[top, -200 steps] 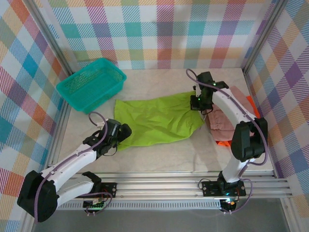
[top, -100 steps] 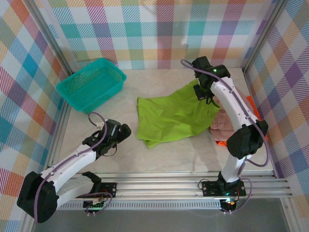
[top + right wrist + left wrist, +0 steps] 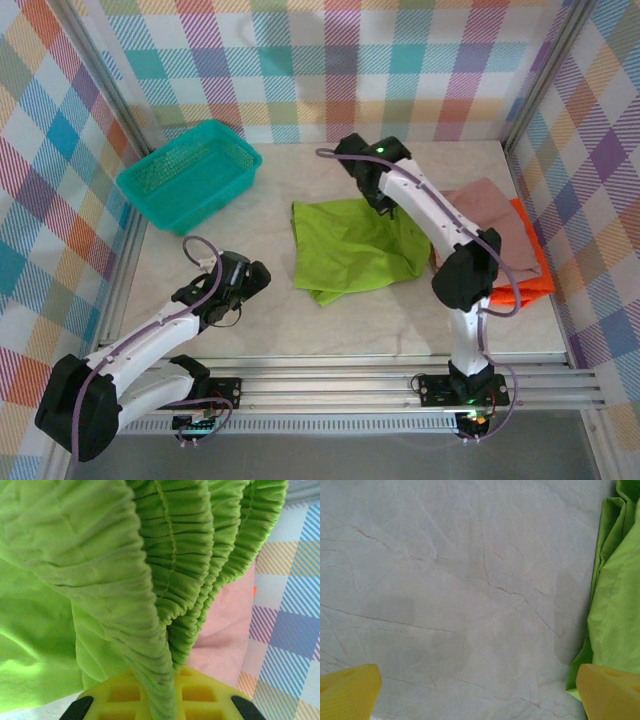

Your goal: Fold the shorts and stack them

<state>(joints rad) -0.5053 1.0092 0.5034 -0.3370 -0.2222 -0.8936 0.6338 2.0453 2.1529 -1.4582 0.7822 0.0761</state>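
Since 1 s ago, right pincer (image 3: 384, 202) rose and turned, drawing lime green shorts (image 3: 350, 250) into narrower, doubled-over heap. Right pincer clamped tight on the gathered elastic waistband (image 3: 170, 580), lifted off worktop. Green shorts mid-worktop, right edge against dusty pink shorts (image 3: 490, 200), which lie atop orange shorts (image 3: 525, 268). Left pincer (image 3: 250, 276) spread wide, holding nothing, just left of green shorts. Teal basket (image 3: 190, 175) far left.
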